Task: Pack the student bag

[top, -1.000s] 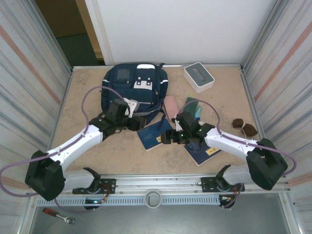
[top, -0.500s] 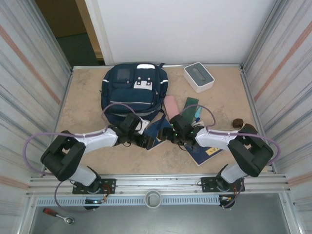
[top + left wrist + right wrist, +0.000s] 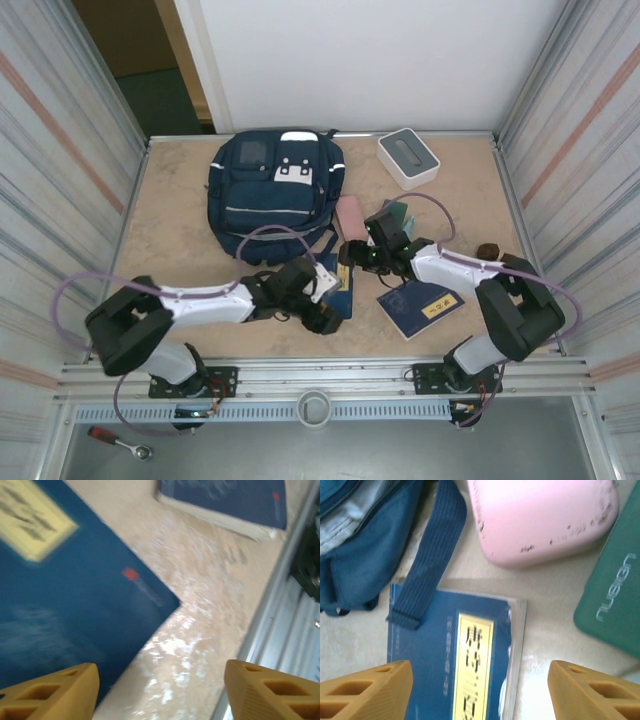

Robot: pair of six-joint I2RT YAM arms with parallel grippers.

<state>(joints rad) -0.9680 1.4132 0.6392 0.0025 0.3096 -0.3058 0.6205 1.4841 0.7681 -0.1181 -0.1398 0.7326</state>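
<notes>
The student bag (image 3: 275, 190), a navy backpack with white patches, lies flat at the back of the table; its edge and a strap (image 3: 430, 555) show in the right wrist view. A navy booklet with a yellow label (image 3: 455, 650) lies under my open right gripper (image 3: 480, 690), the strap end resting on its corner. My right gripper (image 3: 352, 258) hovers beside the bag's near right corner. My left gripper (image 3: 330, 312) is open over bare table at the same booklet's (image 3: 75, 595) near corner. Neither gripper holds anything.
A second navy booklet (image 3: 420, 308) lies to the right. A pink case (image 3: 350, 215) and a green case (image 3: 395, 215) lie just behind my right gripper. A white box (image 3: 408, 158) stands at the back right, a small brown object (image 3: 487, 250) near the right wall.
My left gripper left the bag's near edge and swung right and nearer, to the booklet's near side. My right gripper moved back toward the pink case, narrowing slightly.
</notes>
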